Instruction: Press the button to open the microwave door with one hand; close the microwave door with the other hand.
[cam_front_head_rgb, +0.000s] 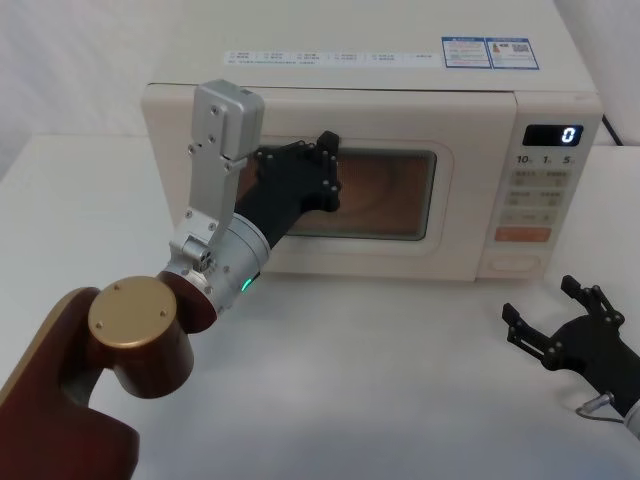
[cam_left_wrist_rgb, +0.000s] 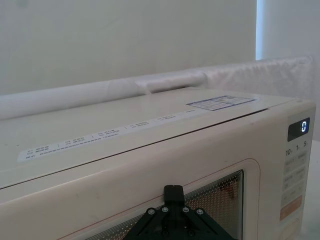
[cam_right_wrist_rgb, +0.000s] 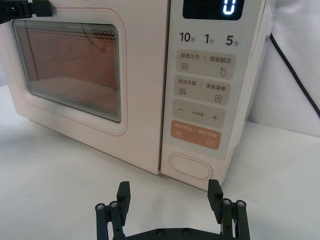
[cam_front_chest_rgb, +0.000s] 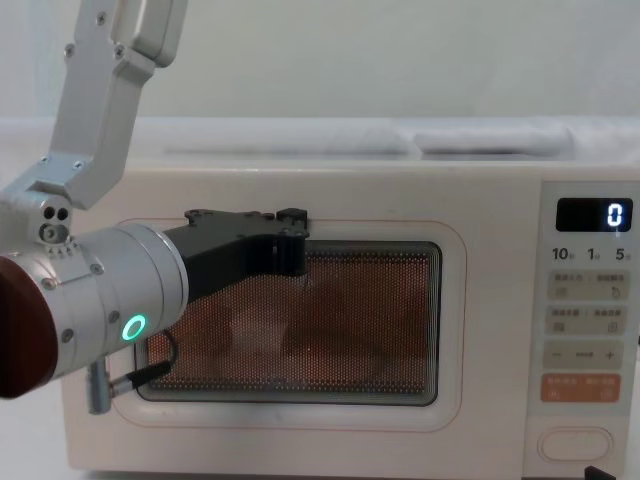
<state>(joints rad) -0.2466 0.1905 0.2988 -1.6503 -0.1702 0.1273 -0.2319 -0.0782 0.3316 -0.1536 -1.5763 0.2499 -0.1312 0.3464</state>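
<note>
Two grippers in play: left gripper (cam_front_head_rgb: 322, 168) is up against the door (cam_front_head_rgb: 400, 250), w/ fingertips on the window's upper left, prob. pushing it flush; its jaws are shut. Door looks closed. Right gripper (cam_front_head_rgb: 555, 325) sits wide open, empty, near right of the button (cam_right_wrist_rgb: 190, 166).

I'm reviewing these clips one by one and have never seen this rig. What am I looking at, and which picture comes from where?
A two-armed robot faces a cream microwave on a white table. One picture looks down from its head, one looks across from its chest, and two come from its wrists. The left gripper rests against the microwave door, which looks shut. The right gripper hovers open over the table, in front of the wide cream button. Neither holds anything. The display reads 0.
</note>
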